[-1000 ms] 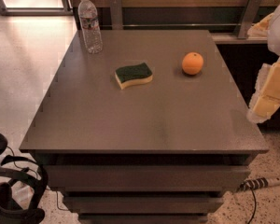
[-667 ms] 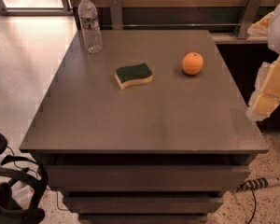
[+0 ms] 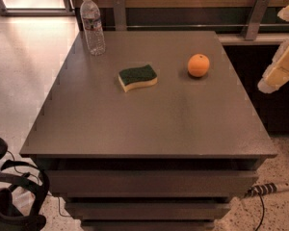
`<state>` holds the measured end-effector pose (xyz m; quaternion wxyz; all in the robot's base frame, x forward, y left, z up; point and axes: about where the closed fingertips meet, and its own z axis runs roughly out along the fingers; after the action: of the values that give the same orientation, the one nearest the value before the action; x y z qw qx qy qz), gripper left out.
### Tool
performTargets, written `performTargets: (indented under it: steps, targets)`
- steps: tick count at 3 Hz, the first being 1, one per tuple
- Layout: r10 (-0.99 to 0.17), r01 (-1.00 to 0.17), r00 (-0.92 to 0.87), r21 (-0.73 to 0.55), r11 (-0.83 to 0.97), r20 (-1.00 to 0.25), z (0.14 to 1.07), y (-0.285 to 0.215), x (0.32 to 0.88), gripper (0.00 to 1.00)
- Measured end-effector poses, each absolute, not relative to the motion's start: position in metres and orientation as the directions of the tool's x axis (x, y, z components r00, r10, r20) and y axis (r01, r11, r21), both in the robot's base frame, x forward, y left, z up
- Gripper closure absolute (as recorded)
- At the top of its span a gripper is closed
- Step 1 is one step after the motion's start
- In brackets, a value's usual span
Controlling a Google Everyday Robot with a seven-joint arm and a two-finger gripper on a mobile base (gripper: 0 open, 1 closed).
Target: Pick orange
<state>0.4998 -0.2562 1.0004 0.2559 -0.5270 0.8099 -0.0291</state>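
The orange is a small round bright-orange fruit resting on the grey table, toward its far right. A green-and-yellow sponge lies to its left. My gripper shows as cream-coloured parts at the right edge of the camera view. It is off the table's right side, well to the right of the orange and not touching it.
A clear water bottle stands upright at the table's far left corner. A dark counter and wall rail run behind the table. Black gear sits on the floor at lower left, and a cable lies at lower right.
The cream-coloured gripper parts at the right edge have risen a little. The orange, sponge and bottle have not moved.
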Motion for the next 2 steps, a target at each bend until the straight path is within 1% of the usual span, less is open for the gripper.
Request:
performTargets:
  steps: [1,2]
  targets:
    - [-0.767,-0.771,-0.357,-0.295,0.564,-0.533,0.993,-0.282,0.543,0.0]
    - [-0.675,-0.72,-0.369,-0.263,0.642,-0.639,0.984,-0.298,0.578,0.0]
